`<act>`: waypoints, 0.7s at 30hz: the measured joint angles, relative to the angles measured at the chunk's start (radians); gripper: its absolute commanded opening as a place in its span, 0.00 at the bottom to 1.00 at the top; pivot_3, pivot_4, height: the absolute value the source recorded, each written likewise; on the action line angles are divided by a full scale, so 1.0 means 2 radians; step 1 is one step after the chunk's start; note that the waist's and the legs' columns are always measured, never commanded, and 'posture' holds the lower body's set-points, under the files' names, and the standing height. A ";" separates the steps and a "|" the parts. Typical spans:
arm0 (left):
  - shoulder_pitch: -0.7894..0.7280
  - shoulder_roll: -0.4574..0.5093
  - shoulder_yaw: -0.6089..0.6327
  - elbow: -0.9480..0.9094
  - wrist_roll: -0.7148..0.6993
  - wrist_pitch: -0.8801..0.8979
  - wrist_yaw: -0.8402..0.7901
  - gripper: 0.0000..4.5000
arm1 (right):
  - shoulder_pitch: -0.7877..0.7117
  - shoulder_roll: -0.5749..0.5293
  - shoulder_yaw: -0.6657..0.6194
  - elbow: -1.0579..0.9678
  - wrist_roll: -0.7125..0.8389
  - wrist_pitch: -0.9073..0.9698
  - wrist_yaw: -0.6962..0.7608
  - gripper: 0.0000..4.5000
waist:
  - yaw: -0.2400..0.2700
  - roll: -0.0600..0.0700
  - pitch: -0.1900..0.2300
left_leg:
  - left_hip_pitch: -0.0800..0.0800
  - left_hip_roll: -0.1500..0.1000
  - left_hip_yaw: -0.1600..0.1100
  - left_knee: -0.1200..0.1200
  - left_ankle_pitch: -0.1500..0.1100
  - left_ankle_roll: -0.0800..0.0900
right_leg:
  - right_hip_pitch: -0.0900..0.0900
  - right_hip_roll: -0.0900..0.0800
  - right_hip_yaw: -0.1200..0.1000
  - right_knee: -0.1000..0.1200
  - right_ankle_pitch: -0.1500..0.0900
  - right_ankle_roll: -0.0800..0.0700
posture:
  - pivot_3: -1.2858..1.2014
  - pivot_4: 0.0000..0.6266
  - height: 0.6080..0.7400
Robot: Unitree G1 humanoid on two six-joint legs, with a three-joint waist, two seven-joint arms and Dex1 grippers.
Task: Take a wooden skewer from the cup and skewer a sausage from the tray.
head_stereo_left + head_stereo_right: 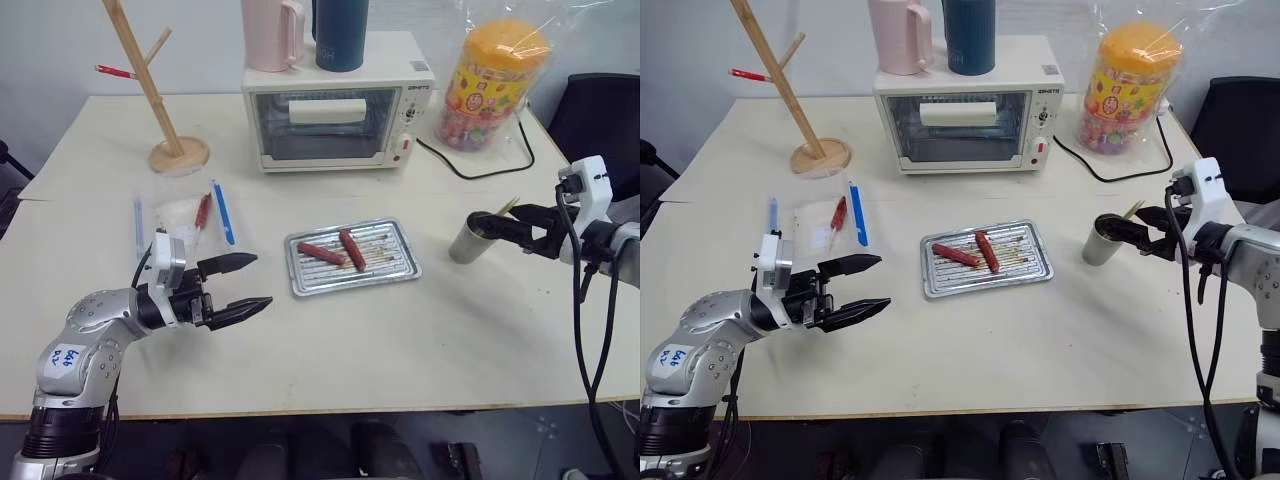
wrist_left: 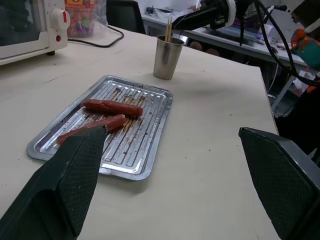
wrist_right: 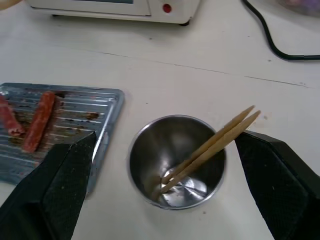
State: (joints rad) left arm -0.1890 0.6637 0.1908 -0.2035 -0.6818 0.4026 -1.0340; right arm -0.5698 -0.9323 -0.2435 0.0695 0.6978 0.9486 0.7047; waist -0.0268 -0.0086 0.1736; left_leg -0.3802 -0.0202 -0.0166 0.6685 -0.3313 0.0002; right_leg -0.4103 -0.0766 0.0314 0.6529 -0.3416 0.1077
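The steel cup [image 1: 463, 243] stands on the table right of the tray [image 1: 345, 286]. Two wooden skewers [image 3: 215, 142] lean inside it, tips poking over its rim. Two reddish-brown sausages [image 1: 320, 252] [image 1: 351, 249] lie side by side on the tray's ridged floor. My right gripper [image 1: 487, 228] hovers open just above the cup's mouth; in the right wrist view its fingers [image 3: 65, 185] straddle the cup [image 3: 175, 160] without touching a skewer. My left gripper [image 1: 262, 280] is open and empty, low over the table left of the tray, pointing toward it.
A white toaster oven [image 1: 335, 120] at the back carries a pink mug [image 1: 270, 35] and a teal tumbler [image 1: 340, 35]. A wooden peg stand [image 1: 160, 100] and a clear bag [image 1: 185, 215] sit back left. A bagged snack jar [image 1: 495, 85] and a black cable [image 1: 480, 170] lie behind the cup.
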 measured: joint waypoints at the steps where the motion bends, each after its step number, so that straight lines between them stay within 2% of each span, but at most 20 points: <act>1: 0.000 0.000 0.000 0.000 0.000 0.000 0.000 0.99 | 0.000 0.000 0.000 -0.005 0.003 0.007 0.001 1.00 | 0.000 0.000 0.000 | 0.000 0.000 0.000 0.000 0.000 0.000 | 0.000 0.000 0.000 0.000 0.000 0.000 | 0.52 0.24 1.00; 12: -0.002 -0.005 0.000 0.001 0.001 -0.001 0.003 0.99 | 0.000 0.001 0.000 -0.020 0.001 0.013 0.014 1.00 | 0.000 0.000 0.000 | 0.000 0.000 0.000 0.000 0.000 0.000 | 0.000 0.000 0.000 0.000 0.000 0.000 | 0.52 0.24 1.00; 21: -0.005 -0.011 -0.002 0.002 0.003 -0.003 0.004 0.99 | -0.018 0.042 0.015 0.026 -0.051 -0.051 0.010 1.00 | 0.000 0.000 0.000 | 0.000 0.000 0.000 0.000 0.000 0.000 | 0.000 0.000 0.000 0.000 0.000 0.000 | 0.52 0.24 1.00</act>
State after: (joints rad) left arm -0.1999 0.6418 0.1876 -0.1997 -0.6766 0.3965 -1.0261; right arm -0.6059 -0.8479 -0.2125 0.1205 0.5948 0.8468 0.7238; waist -0.0275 -0.0086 0.1736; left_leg -0.3802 -0.0203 -0.0162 0.6686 -0.3311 0.0000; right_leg -0.4109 -0.0764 0.0316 0.6533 -0.3416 0.1077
